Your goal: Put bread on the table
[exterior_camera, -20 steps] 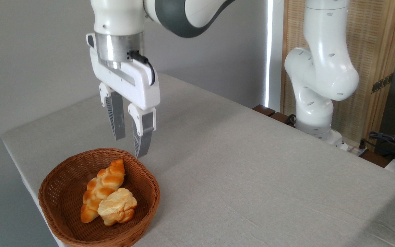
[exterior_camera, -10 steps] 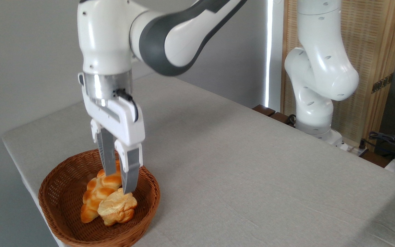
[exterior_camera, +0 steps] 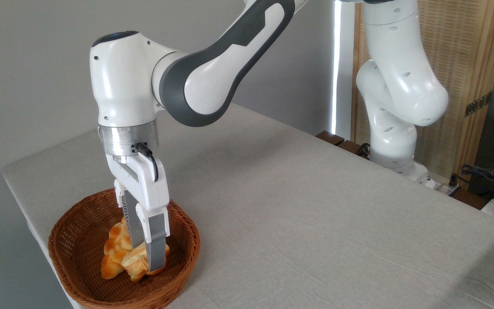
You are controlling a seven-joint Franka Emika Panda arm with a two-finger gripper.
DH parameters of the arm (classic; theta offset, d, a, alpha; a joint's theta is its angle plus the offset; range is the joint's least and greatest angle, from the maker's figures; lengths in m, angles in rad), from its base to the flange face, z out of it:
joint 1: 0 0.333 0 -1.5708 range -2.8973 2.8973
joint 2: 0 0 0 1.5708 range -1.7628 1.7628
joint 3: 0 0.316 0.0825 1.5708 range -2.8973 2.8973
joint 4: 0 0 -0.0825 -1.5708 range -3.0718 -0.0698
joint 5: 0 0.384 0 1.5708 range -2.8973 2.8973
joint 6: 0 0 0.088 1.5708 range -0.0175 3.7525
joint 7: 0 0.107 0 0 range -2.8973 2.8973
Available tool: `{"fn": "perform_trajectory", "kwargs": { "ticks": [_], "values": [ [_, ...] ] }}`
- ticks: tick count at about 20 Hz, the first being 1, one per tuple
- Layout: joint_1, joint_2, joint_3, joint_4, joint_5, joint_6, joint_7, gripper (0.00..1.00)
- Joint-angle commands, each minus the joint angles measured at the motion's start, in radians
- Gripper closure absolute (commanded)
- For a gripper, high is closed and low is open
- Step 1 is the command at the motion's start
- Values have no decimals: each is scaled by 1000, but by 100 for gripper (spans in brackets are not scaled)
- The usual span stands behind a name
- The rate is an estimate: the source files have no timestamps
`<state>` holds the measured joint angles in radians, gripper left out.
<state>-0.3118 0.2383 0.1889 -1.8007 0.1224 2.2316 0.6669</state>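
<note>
A white and grey robot arm point(exterior_camera: 212, 73) reaches down over a grey-clothed table point(exterior_camera: 315, 206) into a brown wicker basket point(exterior_camera: 75, 253) at the table's near left corner. Its gripper point(exterior_camera: 146, 251) points straight down, fingers spread wide around the small pale bread roll point(exterior_camera: 134, 264), which sits low in the basket between the fingertips. The roll's visible part stretches left to right. A glossy orange braided loaf point(exterior_camera: 115, 249) lies touching it, just behind and to the left.
</note>
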Motion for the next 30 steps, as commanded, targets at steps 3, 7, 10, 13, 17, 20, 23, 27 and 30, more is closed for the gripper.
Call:
{"fn": "perform_trajectory", "kwargs": {
  "ticks": [3, 7, 10, 13, 17, 20, 23, 27, 30],
  "values": [
    [-3, 13, 3, 3, 16, 16, 22, 21],
    [-3, 12, 3, 3, 16, 14, 22, 65],
    [-3, 9, 3, 3, 16, 14, 22, 64],
    [-3, 9, 3, 3, 16, 14, 22, 64],
    [-3, 3, 4, 4, 16, 13, 17, 63],
    [-3, -31, 3, 6, 14, 8, 7, 63],
    [-1, -83, 3, 6, 3, -1, 5, 63],
    [-1, -160, 1, 1, -7, -113, 11, 59],
    [-1, -229, 3, -15, -99, -242, 13, 58]
  ]
}}
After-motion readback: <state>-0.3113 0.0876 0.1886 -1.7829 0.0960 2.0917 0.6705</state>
